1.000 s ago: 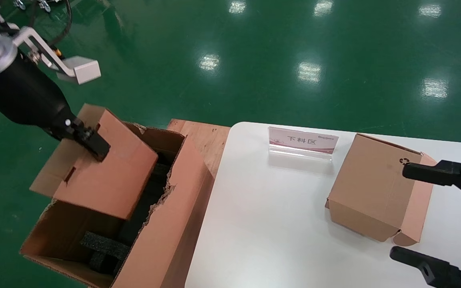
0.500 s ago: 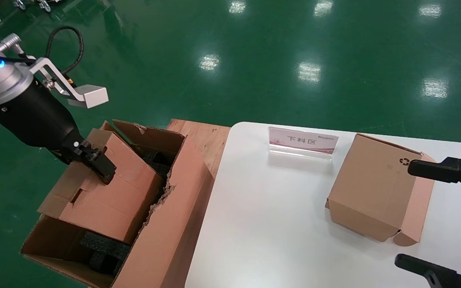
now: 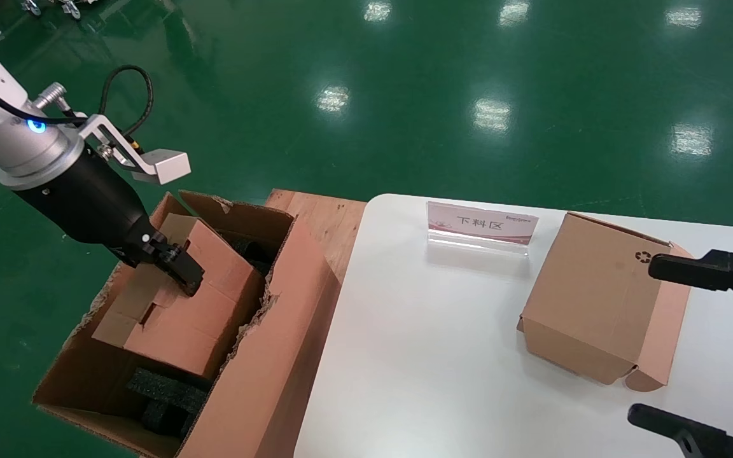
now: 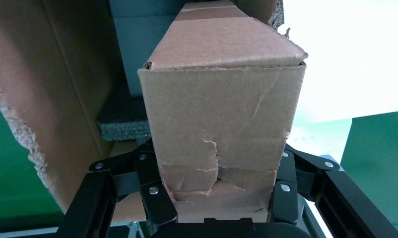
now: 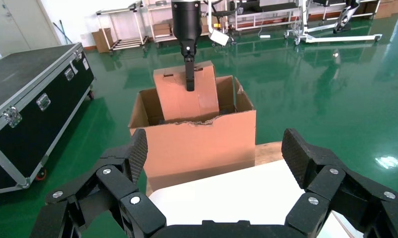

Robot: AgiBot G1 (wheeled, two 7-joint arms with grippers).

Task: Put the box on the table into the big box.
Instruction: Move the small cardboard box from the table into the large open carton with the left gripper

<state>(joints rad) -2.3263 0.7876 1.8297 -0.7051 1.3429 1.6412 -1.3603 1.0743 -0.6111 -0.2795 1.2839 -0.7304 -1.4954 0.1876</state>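
My left gripper [image 3: 181, 280] is shut on the box [image 3: 195, 305], a small plain brown carton with tuck slots. The box hangs tilted, partly down inside the big box [image 3: 277, 305], above black foam blocks [image 3: 166, 388]. In the left wrist view the fingers [image 4: 157, 198] clamp both sides of the box [image 4: 222, 114], whose near face is creased and torn. The right wrist view shows the box [image 5: 184, 96] sticking up over the big box's ragged rim [image 5: 197, 144]. My right gripper [image 3: 659, 343] is open and holds nothing, at the right side of the white table [image 3: 417, 356].
A larger cardboard box with a recycling symbol [image 3: 595, 299] stands on the table near the right gripper. A small sign stand [image 3: 481, 224] sits at the table's far edge. A wooden pallet [image 3: 322, 216] lies beside the big box. A black flight case [image 5: 28, 94] stands on the green floor.
My left gripper has come down and slightly right, carrying the box from above the rim to partly inside the big box. The right gripper has hardly moved.
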